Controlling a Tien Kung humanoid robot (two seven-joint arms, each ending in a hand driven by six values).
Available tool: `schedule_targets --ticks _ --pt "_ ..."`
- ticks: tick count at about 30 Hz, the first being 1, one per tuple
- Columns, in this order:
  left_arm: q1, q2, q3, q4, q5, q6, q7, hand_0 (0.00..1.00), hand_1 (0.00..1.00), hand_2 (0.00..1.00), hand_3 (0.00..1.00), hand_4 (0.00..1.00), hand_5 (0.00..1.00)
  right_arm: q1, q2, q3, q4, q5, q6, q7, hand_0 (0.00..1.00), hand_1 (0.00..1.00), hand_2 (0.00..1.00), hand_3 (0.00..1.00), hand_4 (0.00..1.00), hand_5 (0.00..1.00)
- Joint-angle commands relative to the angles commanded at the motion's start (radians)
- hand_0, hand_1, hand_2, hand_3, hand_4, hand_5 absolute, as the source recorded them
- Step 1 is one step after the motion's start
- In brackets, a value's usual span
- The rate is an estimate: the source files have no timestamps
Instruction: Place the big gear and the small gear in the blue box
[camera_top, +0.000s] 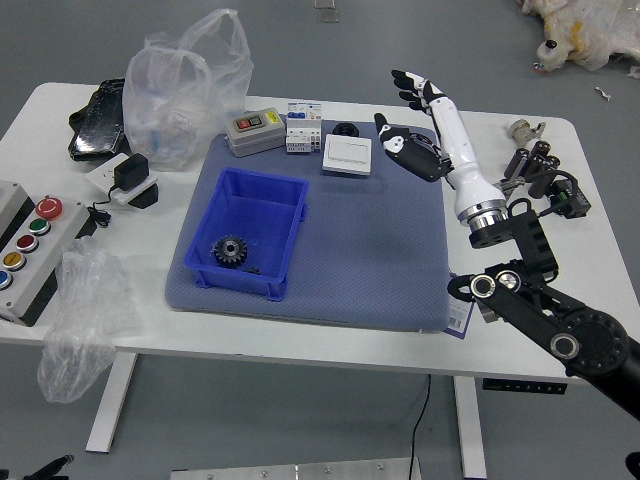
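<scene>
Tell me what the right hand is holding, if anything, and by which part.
The right hand holds nothing; its fingers are spread, with no object between them.

High head view, facing forward-down.
</scene>
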Motion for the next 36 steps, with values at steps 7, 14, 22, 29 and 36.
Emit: schedule_targets --ticks 7,14,22,29,36 --pt "0.002 -0.001 -0.007 0.0 0.013 -0.003 0.004 0.648 0.479 0.521 0.714 0.733 0.647 -0.099 -0.033 0.151 0.031 0.036 0.005 0.041 0.679 0.682 0.723 0.685 0.608 0.284" --pt "-0.008 0.003 0.001 0.004 0.012 -0.007 -0.007 0.648 0.481 0.52 0.713 0.732 0.644 -0.219 -0.055 0.293 0.051 0.098 0.019 0.1 0.677 0.682 0.746 0.865 0.677 0.328" --pt "-0.003 0.009 -0.008 0.003 0.019 -0.009 0.001 0.647 0.526 0.53 0.711 0.731 0.638 -0.298 -0.055 0.406 0.041 0.28 0.133 0.204 0.679 0.698 0.768 0.887 0.728 0.358" --pt "-0.005 0.015 -0.002 0.004 0.014 -0.011 -0.003 0.649 0.618 0.583 0.706 0.73 0.633 -0.356 -0.064 0.477 0.038 0.474 0.223 0.28 0.666 0.69 0.75 0.819 0.844 0.593" --pt "-0.006 0.012 0.004 0.005 0.001 -0.009 -0.007 0.649 0.633 0.592 0.707 0.728 0.631 -0.358 -0.058 0.49 0.032 0.592 0.245 0.307 0.651 0.665 0.736 0.79 0.847 0.614"
